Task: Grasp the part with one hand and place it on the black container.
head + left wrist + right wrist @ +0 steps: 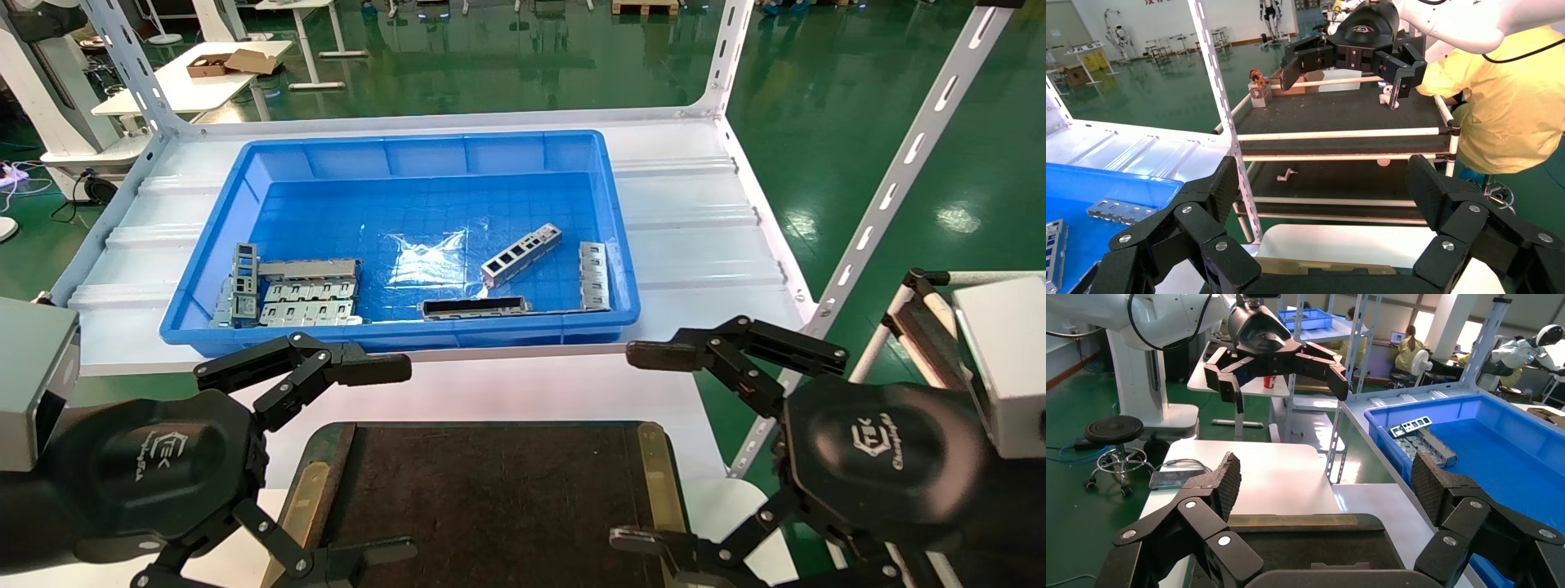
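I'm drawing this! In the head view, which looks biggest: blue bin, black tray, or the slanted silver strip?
1. Blue bin
2. Black tray, though it is nearer the camera and partly cut off, so unsure
3. Silver strip, clearly smallest

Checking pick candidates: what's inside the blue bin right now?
The blue bin holds the part lying alone mid-bin, a dark frame bar by the near wall, and grey slotted plates. The near wall may hide more.
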`<state>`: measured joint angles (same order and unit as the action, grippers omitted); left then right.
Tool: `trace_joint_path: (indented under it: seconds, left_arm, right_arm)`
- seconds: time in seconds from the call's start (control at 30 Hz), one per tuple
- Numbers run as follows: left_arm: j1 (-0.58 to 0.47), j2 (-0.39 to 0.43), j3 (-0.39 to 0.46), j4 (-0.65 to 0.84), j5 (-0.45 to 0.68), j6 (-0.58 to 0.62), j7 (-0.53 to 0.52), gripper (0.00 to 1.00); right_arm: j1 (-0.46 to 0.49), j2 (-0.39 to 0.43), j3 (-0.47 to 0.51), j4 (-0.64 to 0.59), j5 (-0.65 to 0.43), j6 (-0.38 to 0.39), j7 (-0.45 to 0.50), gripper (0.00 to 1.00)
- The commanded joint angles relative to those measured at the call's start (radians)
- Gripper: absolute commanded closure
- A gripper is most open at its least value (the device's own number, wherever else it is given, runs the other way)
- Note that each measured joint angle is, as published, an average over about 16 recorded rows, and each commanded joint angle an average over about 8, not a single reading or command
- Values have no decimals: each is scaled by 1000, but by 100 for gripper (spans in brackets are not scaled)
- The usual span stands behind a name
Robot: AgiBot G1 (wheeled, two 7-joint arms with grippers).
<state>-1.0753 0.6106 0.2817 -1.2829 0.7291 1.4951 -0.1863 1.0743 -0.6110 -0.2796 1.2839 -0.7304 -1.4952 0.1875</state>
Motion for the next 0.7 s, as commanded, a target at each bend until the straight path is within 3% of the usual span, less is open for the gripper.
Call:
trace_joint_path:
  seconds: [0.03,0.7]
  left_arm:
    - [0,0,0,0,0,0,0,0]
    - [0,0,0,0,0,0,0,0]
  right_arm:
    - [0,0,0,0,0,0,0,0]
    - [0,0,0,0,0,0,0,0]
